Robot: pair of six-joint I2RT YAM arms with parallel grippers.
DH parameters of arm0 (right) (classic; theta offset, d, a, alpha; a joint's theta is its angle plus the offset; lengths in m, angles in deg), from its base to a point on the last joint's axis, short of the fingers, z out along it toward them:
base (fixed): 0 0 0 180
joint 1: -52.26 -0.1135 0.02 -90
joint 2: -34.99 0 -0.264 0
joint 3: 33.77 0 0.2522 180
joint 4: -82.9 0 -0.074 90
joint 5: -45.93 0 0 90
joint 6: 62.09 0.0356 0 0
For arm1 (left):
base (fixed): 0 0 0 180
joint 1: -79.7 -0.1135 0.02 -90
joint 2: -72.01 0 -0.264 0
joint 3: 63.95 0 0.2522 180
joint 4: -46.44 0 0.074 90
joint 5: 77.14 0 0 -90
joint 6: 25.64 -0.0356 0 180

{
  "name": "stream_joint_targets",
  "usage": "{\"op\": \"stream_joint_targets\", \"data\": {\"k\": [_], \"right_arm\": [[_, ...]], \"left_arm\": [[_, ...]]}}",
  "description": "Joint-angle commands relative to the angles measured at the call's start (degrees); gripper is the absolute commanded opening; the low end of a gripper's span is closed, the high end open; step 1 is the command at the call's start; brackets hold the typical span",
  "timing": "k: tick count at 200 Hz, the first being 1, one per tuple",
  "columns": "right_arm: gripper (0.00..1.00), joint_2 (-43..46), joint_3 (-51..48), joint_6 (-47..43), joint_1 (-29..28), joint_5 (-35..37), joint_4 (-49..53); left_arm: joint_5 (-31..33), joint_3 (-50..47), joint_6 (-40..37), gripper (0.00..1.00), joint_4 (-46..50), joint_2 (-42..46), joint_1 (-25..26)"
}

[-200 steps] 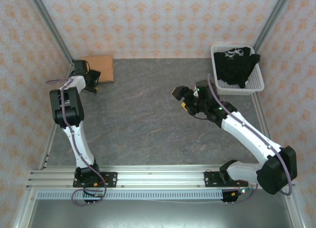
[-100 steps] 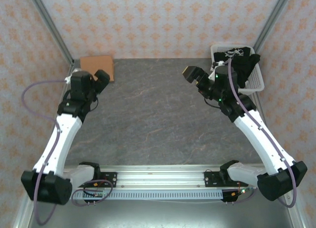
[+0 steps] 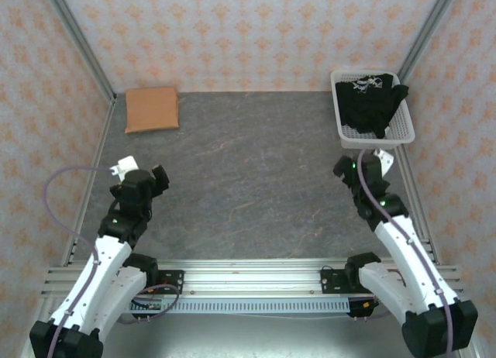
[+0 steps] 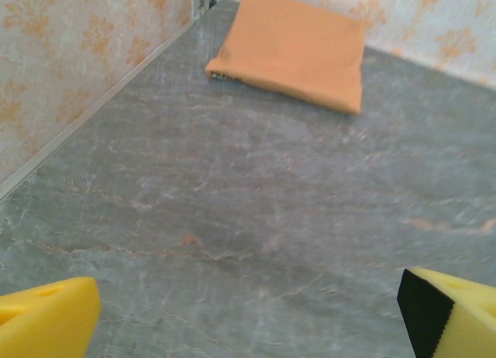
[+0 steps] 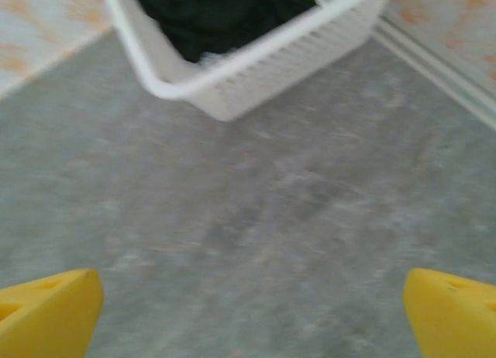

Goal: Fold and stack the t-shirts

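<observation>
A grey marbled tabletop spans the floor of the cell, walled by panels with a pale orange ornament pattern.

A white mesh basket sits in the far right corner, its long axis running from near to far. The black t-shirt lies crumpled inside it, with no clear long axis, and a fold hangs over the right rim. Its white print faces up at the far end but is too small to read. The right wrist view shows the same basket from its near corner, with black cloth inside.

The orange t-shirt lies flat in the far left corner, folded into a near-square packet with its edges roughly in line with the walls. In the left wrist view, this packet shows a plain orange top face. A thin sliver of white and dark print peeks out at its near left corner, and no writing can be read there.

The left gripper hangs over the near left tabletop, aimed toward the orange packet and well apart from it. Its yellow fingers are spread wide with nothing between them.

The right gripper sits just short of the basket's near end, and its fingers are also spread wide and empty.
</observation>
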Motion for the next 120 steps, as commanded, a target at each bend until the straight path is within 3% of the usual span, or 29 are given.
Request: {"op": "stream_joint_targets", "data": {"k": [1, 54, 81, 120], "right_arm": [[0.99, -0.1, -7.1, -8.9, 2.7, 5.6, -12.3], [0.99, -7.1, -19.6, -18.0, 4.7, 5.9, -36.3], [0.99, -13.3, -19.3, -20.4, 6.4, 2.3, -46.4], [0.99, -24.9, -16.5, -20.3, 9.0, -2.5, -58.2]], "left_arm": [[2.3, -6.3, -10.3, 1.0, -18.9, -2.5, -0.9], [-2.8, -8.9, -13.5, 1.0, -34.4, -18.2, -5.0], [-5.8, -8.7, -13.7, 1.0, -40.9, -24.2, -8.9], [-9.2, -6.0, -12.4, 1.0, -50.2, -33.8, -10.3]]}}
